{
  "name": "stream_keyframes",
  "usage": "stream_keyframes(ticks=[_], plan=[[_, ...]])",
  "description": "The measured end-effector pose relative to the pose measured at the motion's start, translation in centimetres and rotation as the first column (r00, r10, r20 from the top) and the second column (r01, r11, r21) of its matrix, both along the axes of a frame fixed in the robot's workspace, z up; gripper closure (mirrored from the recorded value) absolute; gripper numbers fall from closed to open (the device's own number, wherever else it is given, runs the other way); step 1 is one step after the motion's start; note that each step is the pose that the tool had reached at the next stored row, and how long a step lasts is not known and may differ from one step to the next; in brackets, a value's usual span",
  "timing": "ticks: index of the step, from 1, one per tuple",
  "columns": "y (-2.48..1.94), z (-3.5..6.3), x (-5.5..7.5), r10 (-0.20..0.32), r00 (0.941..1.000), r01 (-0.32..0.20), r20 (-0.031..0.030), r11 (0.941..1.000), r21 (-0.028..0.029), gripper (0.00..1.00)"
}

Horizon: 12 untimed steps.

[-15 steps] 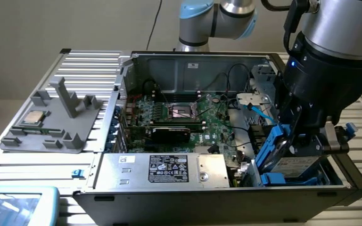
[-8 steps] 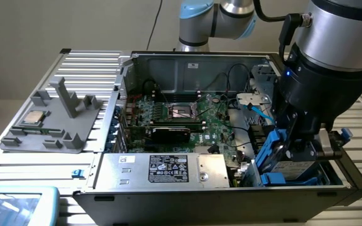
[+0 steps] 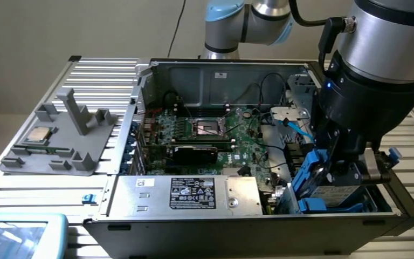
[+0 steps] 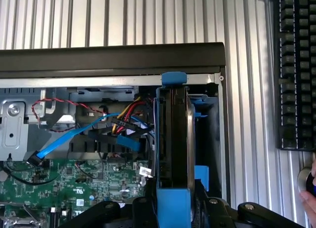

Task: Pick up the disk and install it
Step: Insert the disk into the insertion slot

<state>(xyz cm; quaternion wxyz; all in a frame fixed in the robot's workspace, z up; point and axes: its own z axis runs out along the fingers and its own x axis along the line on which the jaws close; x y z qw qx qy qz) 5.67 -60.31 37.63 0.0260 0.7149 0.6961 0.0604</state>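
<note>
Exterior view's left: grey tray (image 3: 56, 145) with a small chip (image 3: 38, 135) on the slatted desk (image 3: 106, 70). Middle: open computer case (image 3: 214, 81), circuit board, labelled power box (image 3: 192, 194) at the front. Exterior view's right: claw (image 3: 352, 171) low in the corner drive bay, pinching the disk (image 4: 174, 139) by its blue frame, disk on edge and partly inside the bay. Risks, as judged: blue cable (image 4: 74, 134) and red-yellow wires lie just beside the bay and could snag; a slight tilt could jam the frame against the bay wall. Bay floor and connector hidden by the arm; cannot tell whether the disk is seated. Keyboard (image 4: 296, 65) lies beside the case, cut off.
</note>
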Motion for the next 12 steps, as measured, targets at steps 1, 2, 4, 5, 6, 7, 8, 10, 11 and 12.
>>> stream_keyframes(ticks=[1,2,4,5,6,7,8,10,11,12], plan=[[0.0,0.0,0.0,0.0,1.0,0.0,0.0,1.0,-0.0002,0.61],[0.0,0.0,0.0,0.0,1.0,0.0,0.0,1.0,-0.0002,0.55],[0.0,0.0,0.0,0.0,1.0,0.0,0.0001,1.0,-0.0001,0.49],[0.0,0.0,0.0,0.0,1.0,0.0,0.0,1.0,-0.0003,0.42],[0.0,0.0,0.0,0.0,1.0,0.0,0.0,1.0,-0.0002,0.42],[0.0,0.0,0.0,0.0,1.0,0.0,0.0,1.0,-0.0002,0.42],[0.0,0.0,0.0,0.0,1.0,0.0,0.0,1.0,-0.0002,0.42],[0.0,0.0,0.0,0.0,1.0,0.0,0.0,1.0,-0.0002,0.42],[0.0,0.0,0.0,0.0,1.0,0.0,0.0,1.0,-0.0002,0.42],[0.0,0.0,0.0,0.0,1.0,0.0,0.0,1.0,-0.0002,0.42]])
